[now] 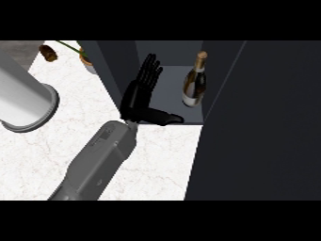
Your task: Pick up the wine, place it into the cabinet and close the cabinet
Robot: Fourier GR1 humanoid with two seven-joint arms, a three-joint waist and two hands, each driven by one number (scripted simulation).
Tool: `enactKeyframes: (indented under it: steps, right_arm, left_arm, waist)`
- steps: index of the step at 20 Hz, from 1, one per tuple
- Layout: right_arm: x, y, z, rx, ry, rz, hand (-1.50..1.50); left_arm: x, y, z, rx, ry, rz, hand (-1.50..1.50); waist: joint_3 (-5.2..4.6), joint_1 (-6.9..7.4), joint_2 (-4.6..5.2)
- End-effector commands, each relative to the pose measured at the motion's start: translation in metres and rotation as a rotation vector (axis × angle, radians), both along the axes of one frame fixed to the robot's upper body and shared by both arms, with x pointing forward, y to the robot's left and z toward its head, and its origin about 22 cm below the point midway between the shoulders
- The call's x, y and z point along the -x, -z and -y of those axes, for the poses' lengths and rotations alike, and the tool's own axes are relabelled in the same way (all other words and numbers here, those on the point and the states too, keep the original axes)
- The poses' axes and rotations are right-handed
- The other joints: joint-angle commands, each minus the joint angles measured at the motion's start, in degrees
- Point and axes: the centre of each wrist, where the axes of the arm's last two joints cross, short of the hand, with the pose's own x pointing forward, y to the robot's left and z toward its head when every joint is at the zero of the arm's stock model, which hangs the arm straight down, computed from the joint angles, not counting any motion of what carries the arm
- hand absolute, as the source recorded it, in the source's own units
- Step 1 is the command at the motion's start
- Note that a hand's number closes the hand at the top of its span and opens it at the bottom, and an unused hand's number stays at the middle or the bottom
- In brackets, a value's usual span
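Wine, a dark glass bottle with gold foil neck and pale label (196,81), stands upright inside the dark grey open cabinet (218,70), already stowed. The robot's black hand (140,92) beside it has straight, spread fingers, holding nothing, probably free for the dark door (274,141). White marble counter (37,160) lies below.

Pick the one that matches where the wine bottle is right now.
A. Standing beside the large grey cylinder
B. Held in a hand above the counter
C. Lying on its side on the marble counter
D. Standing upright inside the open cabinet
D. The wine bottle stands upright on the floor of the open cabinet, apart from the open hand at the cabinet's left side, which holds nothing.
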Motion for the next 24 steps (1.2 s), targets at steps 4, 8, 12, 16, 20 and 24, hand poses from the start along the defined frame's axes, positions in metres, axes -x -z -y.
enactKeyframes:
  steps: [4, 8, 12, 16, 20, 24]
  right_arm:
    - [0.025, -0.042, 0.0, -0.118, -0.037, 0.016, -1.5]
    - [0.027, -0.044, 0.003, -0.101, -0.042, 0.014, -1.5]
    - [0.025, -0.05, 0.004, -0.069, -0.052, 0.013, -1.5]
    - [0.026, -0.045, 0.006, -0.009, -0.129, 0.003, -1.5]
    - [0.019, -0.043, 0.002, 0.003, -0.214, -0.005, -1.5]
    - [0.028, -0.032, -0.003, 0.035, -0.368, -0.094, -1.5]
  left_arm:
    - [0.054, 0.015, -0.006, 0.014, 0.01, -0.023, -1.5]
    - [0.083, 0.009, -0.007, 0.079, -0.025, -0.032, -1.5]
    - [0.102, 0.017, -0.032, 0.086, -0.024, -0.044, -1.5]
    - [0.124, 0.017, -0.078, 0.109, -0.018, -0.042, -1.5]
    - [0.129, 0.006, -0.076, 0.12, -0.047, 0.004, -1.5]
    - [0.137, 0.024, -0.125, 0.089, -0.09, 0.024, -1.5]
  waist:
    - [-0.03, 0.26, 0.53]
    - [0.02, -0.14, 0.46]
    - [-0.06, -0.47, 0.89]
    - [0.01, -0.63, 0.77]
    - [-0.01, -0.1, 1.03]
    - [-0.05, -0.42, 0.91]
